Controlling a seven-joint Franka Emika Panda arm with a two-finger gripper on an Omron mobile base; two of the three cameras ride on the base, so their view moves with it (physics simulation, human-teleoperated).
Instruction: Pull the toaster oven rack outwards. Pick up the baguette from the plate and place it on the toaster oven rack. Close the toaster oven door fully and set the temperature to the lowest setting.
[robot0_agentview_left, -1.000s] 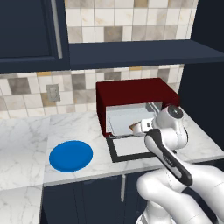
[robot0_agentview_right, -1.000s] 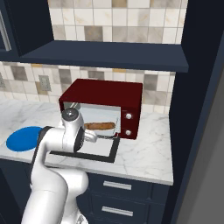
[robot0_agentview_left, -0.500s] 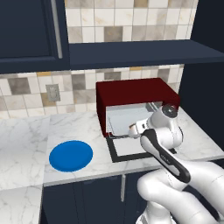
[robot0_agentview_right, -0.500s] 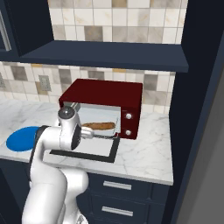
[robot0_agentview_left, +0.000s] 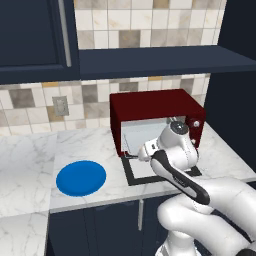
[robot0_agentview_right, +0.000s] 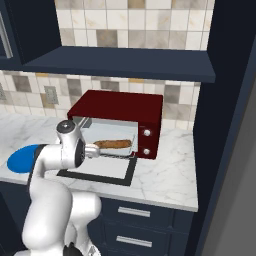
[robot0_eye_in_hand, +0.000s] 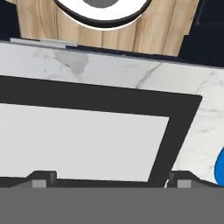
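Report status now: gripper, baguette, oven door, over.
Gripper open, empty, above the door. Baguette on the rack inside the toaster oven. Door down flat, not yet closed. Nothing blocks it.

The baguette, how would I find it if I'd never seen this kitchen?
Look for the dark red toaster oven on the marble counter, its door folded down flat. Inside, on the rack, lies the baguette: a slim brown stick, the only bread there, unlike the bare blue plate nearby.
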